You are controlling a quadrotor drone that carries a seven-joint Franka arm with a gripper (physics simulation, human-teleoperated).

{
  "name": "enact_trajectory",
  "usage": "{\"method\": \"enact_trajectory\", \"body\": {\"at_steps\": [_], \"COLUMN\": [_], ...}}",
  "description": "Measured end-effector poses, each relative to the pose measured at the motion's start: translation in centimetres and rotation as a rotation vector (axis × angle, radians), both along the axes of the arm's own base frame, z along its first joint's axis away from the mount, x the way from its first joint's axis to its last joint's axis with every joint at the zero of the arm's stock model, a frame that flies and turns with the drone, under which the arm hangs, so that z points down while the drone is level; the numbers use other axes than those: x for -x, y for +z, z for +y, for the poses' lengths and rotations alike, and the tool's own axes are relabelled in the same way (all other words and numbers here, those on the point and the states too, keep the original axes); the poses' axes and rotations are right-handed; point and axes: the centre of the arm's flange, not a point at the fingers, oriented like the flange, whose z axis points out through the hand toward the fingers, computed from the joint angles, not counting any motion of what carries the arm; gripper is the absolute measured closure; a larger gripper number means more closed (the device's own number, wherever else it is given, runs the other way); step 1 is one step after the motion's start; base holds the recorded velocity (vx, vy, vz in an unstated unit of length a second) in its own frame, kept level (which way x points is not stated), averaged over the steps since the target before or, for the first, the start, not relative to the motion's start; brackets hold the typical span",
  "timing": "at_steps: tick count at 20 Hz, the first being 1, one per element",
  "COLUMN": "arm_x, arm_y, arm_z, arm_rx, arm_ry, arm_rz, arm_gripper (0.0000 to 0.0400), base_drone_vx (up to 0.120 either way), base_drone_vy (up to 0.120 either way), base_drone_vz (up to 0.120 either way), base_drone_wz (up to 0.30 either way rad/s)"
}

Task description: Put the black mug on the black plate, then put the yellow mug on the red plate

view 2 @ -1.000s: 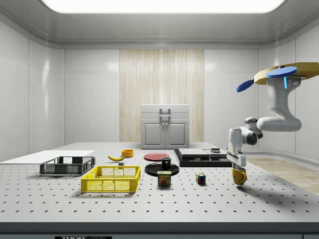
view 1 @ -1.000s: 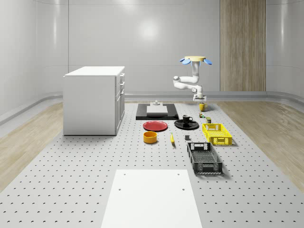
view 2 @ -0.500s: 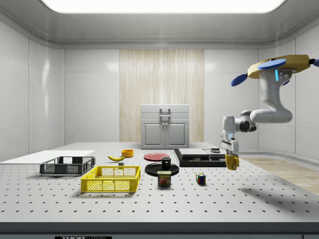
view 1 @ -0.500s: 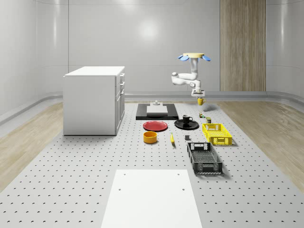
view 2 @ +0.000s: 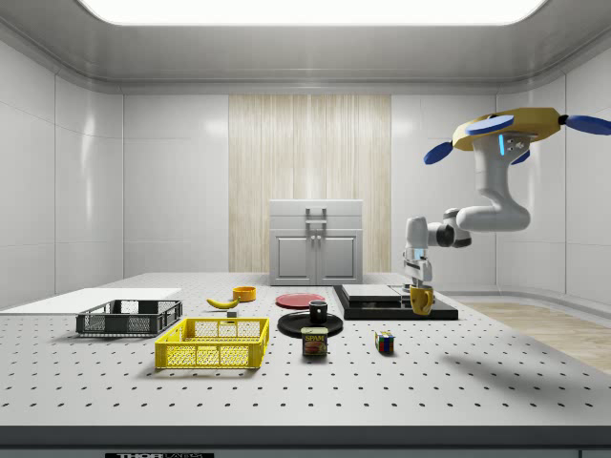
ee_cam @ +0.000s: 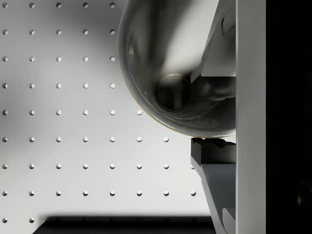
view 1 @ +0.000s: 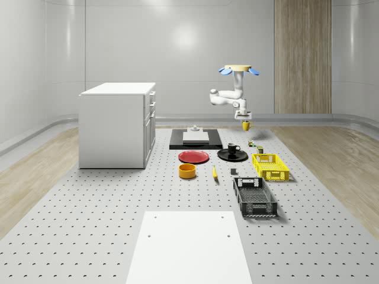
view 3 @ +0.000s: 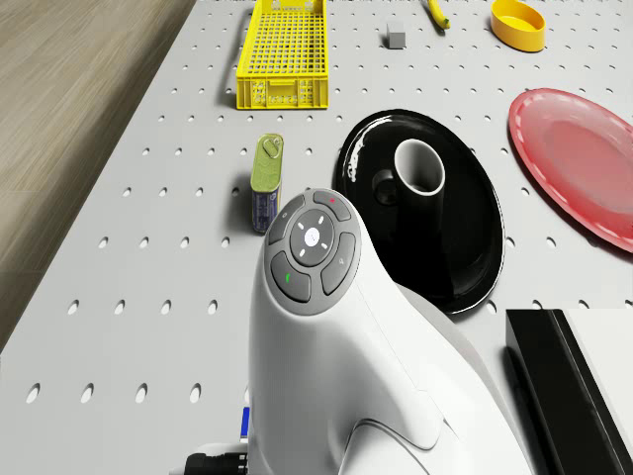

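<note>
Red plate (view 1: 194, 157) bare, mid-tabletop. Black mug (view 1: 233, 148) already on black plate (view 1: 233, 155) beside it. Yellow mug (view 2: 421, 301) airborne, clamped in gripper (view 2: 418, 288) near far edge; drone (view 2: 507, 131) hovering above. Risk: carry path crosses black mug; low swing could topple it.

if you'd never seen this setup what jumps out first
The drone hovers above the table's far end, its white arm bent down so the claw holds a yellow mug in the air, clear of the table. On the table, the black mug sits on the black plate, with the bare red plate right beside it.
</note>
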Motion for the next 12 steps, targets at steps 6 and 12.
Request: {"method": "enact_trajectory", "body": {"at_steps": [6,12], "arm_x": [0.00,0.00], "arm_y": [-0.03,-0.04], "arm_z": [0.00,0.00], "arm_rx": [0.000,0.000], "arm_ry": [0.000,0.000], "arm_rz": [0.000,0.000], "arm_gripper": [0.0290,0.0290], "base_drone_vx": [0.120,0.120], "base_drone_vy": [-0.120,-0.120], "base_drone_vz": [0.000,0.000], "base_drone_wz": [0.000,0.000]}}
